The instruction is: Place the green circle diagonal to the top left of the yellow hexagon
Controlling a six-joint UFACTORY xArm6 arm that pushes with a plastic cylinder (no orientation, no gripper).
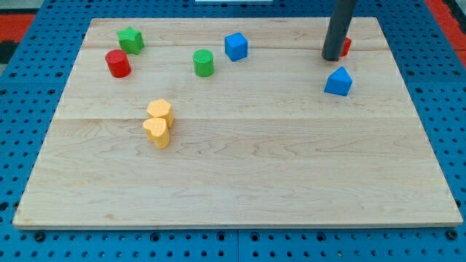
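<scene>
The green circle (203, 62) stands near the view's top, left of centre. The yellow hexagon (159, 111) sits lower left of it, touching a yellow heart-shaped block (156, 132) just below. My tip (332, 57) is at the view's top right, far to the right of the green circle, right beside a red block (345, 46) that the rod mostly hides.
A green star-shaped block (130, 39) and a red cylinder (117, 63) lie at the top left. A blue cube (236, 46) sits right of the green circle. A blue pointed block (338, 81) lies just below my tip. The wooden board (240, 182) rests on a blue pegboard.
</scene>
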